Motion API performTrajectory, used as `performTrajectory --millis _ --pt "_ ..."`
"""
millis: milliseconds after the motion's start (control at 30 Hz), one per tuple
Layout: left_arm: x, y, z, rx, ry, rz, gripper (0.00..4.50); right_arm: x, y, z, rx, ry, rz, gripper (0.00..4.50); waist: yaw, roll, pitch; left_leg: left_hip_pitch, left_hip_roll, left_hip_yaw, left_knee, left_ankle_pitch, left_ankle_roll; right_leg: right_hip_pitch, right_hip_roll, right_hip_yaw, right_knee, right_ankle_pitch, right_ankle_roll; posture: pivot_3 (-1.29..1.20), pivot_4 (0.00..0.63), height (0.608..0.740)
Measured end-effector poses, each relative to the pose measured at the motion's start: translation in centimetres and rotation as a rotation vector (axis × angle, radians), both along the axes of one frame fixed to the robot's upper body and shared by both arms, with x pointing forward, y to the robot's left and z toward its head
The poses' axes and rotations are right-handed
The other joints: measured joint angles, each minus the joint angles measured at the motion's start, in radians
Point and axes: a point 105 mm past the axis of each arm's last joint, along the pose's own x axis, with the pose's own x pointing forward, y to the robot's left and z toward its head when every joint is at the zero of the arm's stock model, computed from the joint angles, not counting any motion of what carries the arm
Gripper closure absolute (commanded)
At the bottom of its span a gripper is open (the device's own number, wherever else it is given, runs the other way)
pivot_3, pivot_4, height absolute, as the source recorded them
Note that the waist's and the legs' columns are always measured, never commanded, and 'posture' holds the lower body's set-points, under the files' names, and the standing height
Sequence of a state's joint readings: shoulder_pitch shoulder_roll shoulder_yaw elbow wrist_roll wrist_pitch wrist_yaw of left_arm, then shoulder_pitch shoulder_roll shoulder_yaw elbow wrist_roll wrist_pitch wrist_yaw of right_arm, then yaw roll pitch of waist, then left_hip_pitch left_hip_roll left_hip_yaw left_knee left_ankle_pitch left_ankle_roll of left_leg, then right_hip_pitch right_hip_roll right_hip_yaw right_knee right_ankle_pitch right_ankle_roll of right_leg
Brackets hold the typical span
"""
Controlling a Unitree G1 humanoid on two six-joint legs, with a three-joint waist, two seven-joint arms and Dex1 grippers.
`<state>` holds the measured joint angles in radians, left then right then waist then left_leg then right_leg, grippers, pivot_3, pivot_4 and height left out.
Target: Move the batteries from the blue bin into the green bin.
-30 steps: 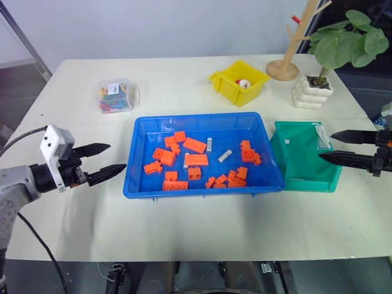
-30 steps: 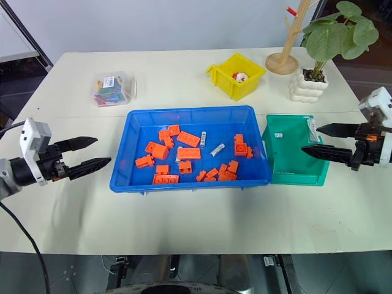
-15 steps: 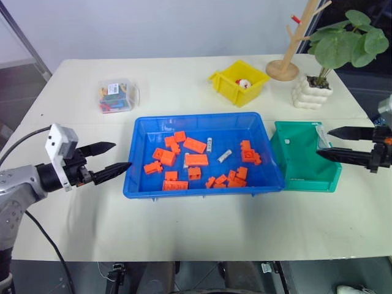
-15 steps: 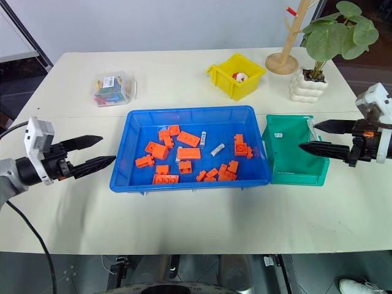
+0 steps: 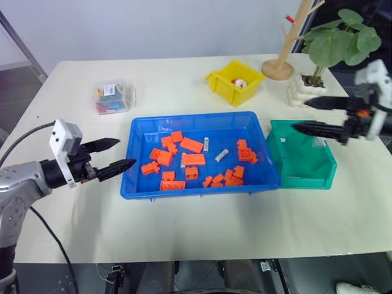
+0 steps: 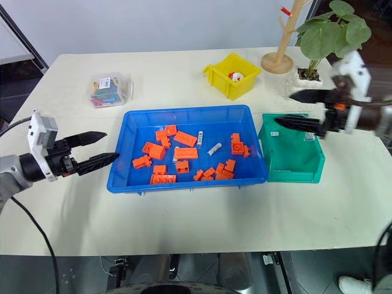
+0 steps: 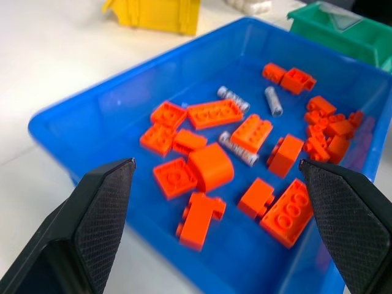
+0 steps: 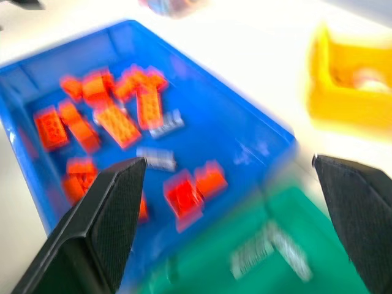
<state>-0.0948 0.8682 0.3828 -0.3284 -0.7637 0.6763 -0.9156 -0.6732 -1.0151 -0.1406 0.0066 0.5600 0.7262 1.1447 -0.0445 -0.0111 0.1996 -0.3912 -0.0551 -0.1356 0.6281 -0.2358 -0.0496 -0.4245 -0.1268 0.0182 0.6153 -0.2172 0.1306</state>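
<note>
Silver cylindrical batteries (image 7: 274, 101), studded orange bricks (image 7: 211, 114)

Cream table (image 5: 184, 233) before pale wall (image 5: 153, 24)

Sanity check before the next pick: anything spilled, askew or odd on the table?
Nothing stands out. The batteries lie loose among orange bricks inside the blue bin; nothing has spilled onto the table. The green bin sits upright beside it. Both the left gripper and the right gripper are open and empty.
</note>
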Motion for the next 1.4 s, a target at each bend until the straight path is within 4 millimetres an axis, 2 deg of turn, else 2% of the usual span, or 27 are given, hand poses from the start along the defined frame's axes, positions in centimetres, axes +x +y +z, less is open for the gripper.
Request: performTrajectory --millis 133,200,433,700,1033,1400 --pt "-0.2 -0.8 0.0 -0.006 -0.001 -0.01 0.0 1.9 4.5 -0.8 0.018 -0.046 0.096 0.05 0.003 0.0 0.0 -0.001 0.0 0.0 0.0 0.0 0.0 -0.001 0.0 0.0 0.0 0.001 0.0 0.0 0.15 0.74" --pt "-0.3 -1.0 0.2 -0.01 -0.01 -0.011 0.0 2.4 6.0 -1.9 0.002 -0.042 0.134 0.05 0.008 -0.001 0.0 -0.001 0.0 -0.001 0.0 0.0 0.0 -0.001 0.0 0.0 0.0 0.001 0.0 0.0 0.15 0.74" --pt "-1.2 -1.2 0.0 -0.022 -0.008 0.019 0.0 2.2 10.4 -6.7 -0.074 0.017 0.306 0.05 0.007 -0.001 0.0 -0.001 0.0 -0.001 0.0 0.0 0.0 -0.001 0.001 0.001 0.0 0.001 0.0 0.0 0.15 0.74" --pt "-1.3 -1.6 0.0 -0.052 -0.019 0.044 0.0 2.0 13.2 -10.4 -0.13 0.057 0.431 0.05 0.001 -0.001 0.0 0.0 0.001 -0.001 0.0 0.0 0.0 -0.001 0.003 0.001 0.001 0.002 -0.001 0.0 0.15 0.74" --pt "-1.4 -1.8 -0.1 -0.077 -0.026 0.08 0.0 2.8 15.7 -13.3 -0.219 0.037 0.515 0.05 0.0 -0.001 0.0 0.0 0.002 -0.001 0.001 0.0 0.0 -0.001 0.004 0.001 0.001 0.002 -0.002 0.0 0.15 0.74" --pt "-1.5 -1.6 -0.2 -0.094 -0.031 0.117 0.0 3.9 16.8 -13.3 -0.271 -0.065 0.554 0.05 0.0 -0.002 -0.001 0.001 0.002 -0.002 0.0 0.0 0.0 -0.001 0.005 0.002 0.002 0.002 -0.002 0.0 0.15 0.74"
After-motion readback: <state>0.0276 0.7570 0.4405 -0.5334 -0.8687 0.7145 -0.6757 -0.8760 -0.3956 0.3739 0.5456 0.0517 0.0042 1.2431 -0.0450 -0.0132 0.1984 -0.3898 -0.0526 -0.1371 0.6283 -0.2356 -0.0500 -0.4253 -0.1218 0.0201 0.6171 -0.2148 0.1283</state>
